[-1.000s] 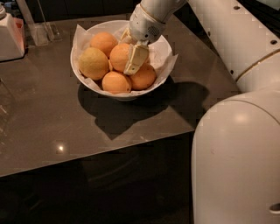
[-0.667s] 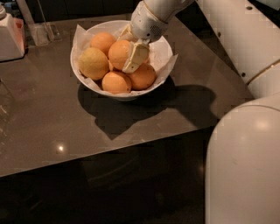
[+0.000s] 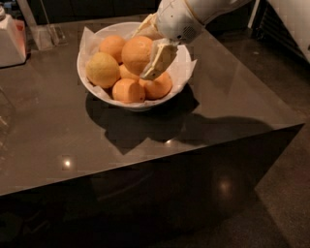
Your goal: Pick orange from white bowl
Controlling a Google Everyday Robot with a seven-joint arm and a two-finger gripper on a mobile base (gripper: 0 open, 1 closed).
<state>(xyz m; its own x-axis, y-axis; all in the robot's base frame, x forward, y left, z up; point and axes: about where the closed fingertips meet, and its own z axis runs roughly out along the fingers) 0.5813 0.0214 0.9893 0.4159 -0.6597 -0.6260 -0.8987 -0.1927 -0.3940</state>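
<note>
The white bowl [image 3: 97, 92], lined with crinkled white paper, stands on the dark table toward its back. It holds several fruits. My gripper [image 3: 144, 54] comes down from the upper right and is shut on the orange [image 3: 135, 52], the top middle fruit. One pale finger [image 3: 157, 59] lies across the orange's right side and the other reaches behind it. The orange sits slightly higher than the fruits around it. A paler yellowish fruit [image 3: 102, 70] lies at its left, and smaller oranges [image 3: 128, 90] lie below it.
A white appliance [image 3: 9, 41] and a clear glass holder [image 3: 46, 34] stand at the table's back left. The dark table [image 3: 218, 111] ends in a front edge and a right corner, with floor to the right. My arm [image 3: 193, 14] reaches over the bowl's back right.
The gripper has closed on the top orange and raised it slightly in the bowl. The robot's white body has left the right foreground.
</note>
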